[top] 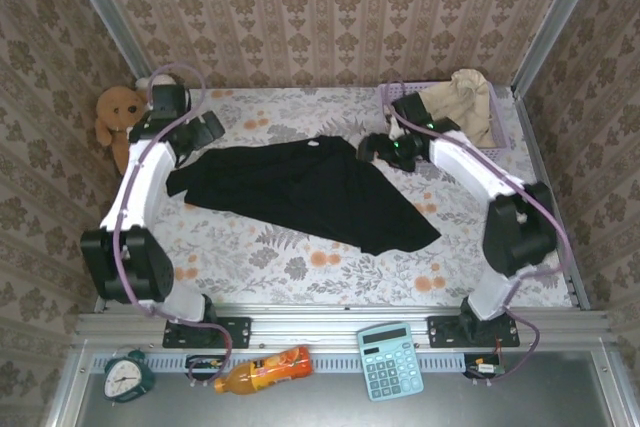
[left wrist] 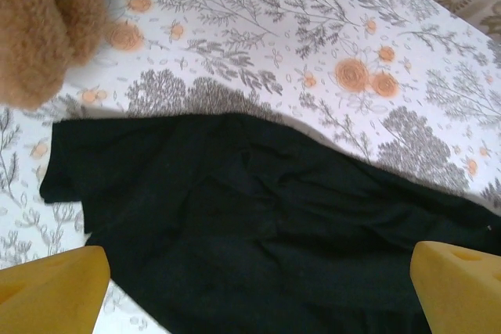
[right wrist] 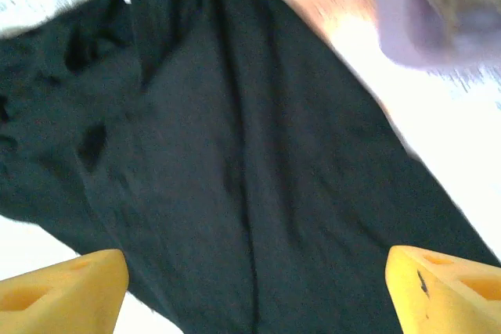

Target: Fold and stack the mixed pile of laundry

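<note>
- The black garment [top: 300, 187] lies spread and creased across the middle of the floral tabletop [top: 290, 262] in the top view. One sleeve reaches toward the left, and a long point runs down toward the lower right.
- The beige garment [top: 462, 97] sits bunched in the lavender basket [top: 498, 125] at the upper right of the top view, well apart from the black one.
- The left end effector [top: 205, 129] hangs at the upper left edge of the black garment, near its sleeve. In the left wrist view [left wrist: 250, 303] its yellow fingers [left wrist: 51, 295] stand wide apart in the bottom corners, with the dark cloth [left wrist: 258, 217] below and nothing gripped.
- The right end effector [top: 378, 150] is at the garment's upper right edge, just beside the basket. Its wrist view [right wrist: 254, 295] also shows the fingers [right wrist: 446, 291] spread wide over black fabric [right wrist: 235, 154], holding nothing. The basket [right wrist: 407, 29] is a blur in the upper right corner.
- A brown plush toy [top: 118, 117] sits at the far left of the top view. In the left wrist view it fills the upper left corner [left wrist: 43, 29], near the sleeve but apart from it.
</note>
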Available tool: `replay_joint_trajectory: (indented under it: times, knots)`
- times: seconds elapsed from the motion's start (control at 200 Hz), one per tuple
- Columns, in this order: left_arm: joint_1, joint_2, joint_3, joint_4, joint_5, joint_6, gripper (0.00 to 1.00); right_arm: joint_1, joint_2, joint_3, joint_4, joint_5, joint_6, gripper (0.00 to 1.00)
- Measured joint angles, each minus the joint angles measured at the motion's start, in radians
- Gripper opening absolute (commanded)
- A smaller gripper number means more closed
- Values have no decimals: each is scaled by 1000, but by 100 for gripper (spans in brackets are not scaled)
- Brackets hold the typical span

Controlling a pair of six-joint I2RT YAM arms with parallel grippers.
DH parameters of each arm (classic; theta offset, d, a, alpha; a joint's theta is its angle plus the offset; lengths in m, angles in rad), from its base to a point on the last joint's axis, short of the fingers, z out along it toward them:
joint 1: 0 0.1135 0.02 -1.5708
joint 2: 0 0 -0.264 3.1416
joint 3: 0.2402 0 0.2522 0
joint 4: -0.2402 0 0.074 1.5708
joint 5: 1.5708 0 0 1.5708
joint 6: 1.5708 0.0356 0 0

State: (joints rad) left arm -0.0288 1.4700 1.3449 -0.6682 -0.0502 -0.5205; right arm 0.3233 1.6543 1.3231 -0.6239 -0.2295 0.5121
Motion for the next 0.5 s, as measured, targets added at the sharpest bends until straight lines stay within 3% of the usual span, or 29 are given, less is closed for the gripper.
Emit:
replay_joint_trajectory:
  times: [0.1,0.19,0.325,0.5]
  knots:
    - [-18,-105,-141,23,20,-14,100,29,-165,-201,-19,24,16,85]
    - [-51,-130,-248,34,36,-41,100,127,-222,-325,-46,53,38,85]
    - [-107,-76,-320,40,58,-77,100,298,-198,-385,-58,81,52,84]
    - [-176,20,-300,56,71,-113,100,364,-100,-379,-23,118,68,76]
